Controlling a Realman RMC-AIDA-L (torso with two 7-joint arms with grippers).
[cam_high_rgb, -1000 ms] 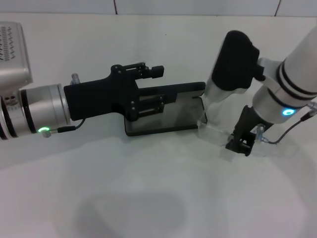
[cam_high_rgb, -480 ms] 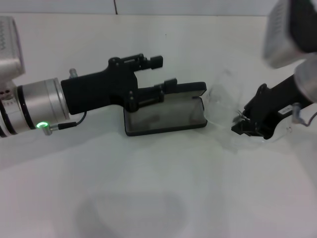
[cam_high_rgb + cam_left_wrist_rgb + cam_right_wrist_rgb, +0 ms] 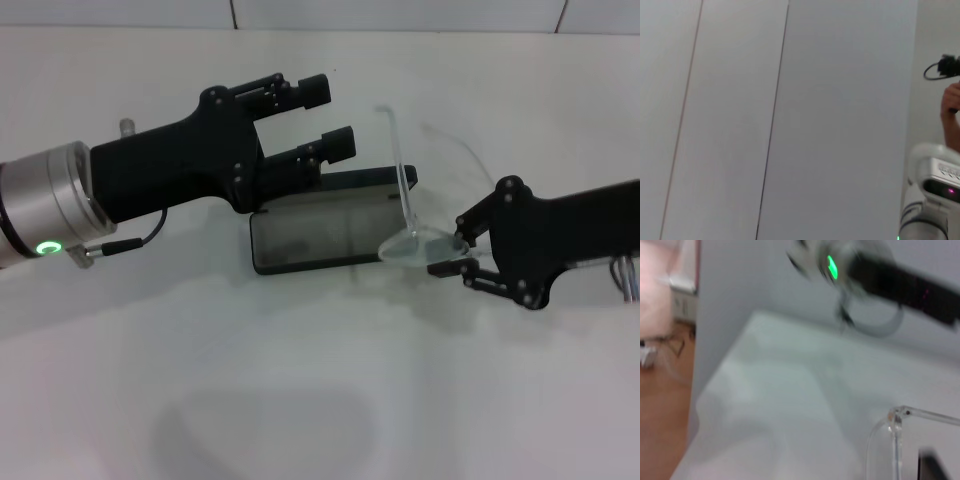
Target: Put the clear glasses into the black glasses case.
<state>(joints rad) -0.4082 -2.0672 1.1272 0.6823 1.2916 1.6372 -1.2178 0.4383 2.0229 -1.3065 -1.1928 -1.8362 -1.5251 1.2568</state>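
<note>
The black glasses case lies open mid-table, grey lining up, its lid folded back on the far side. My right gripper comes in from the right, shut on the clear glasses, which hang tilted over the case's right end. One thin clear arm sticks upward. The right wrist view shows a clear glasses arm and hinge close up. My left gripper hovers open above the case's far left side, clear of the lid. The left wrist view shows mostly a wall.
The white table stretches toward me in front of the case. A tiled wall edge runs along the far side. In the right wrist view the table's edge drops to a brown floor.
My right gripper has swung level and carried the glasses left and up to the case's right end. The left gripper has lifted and tilted up off the case.
</note>
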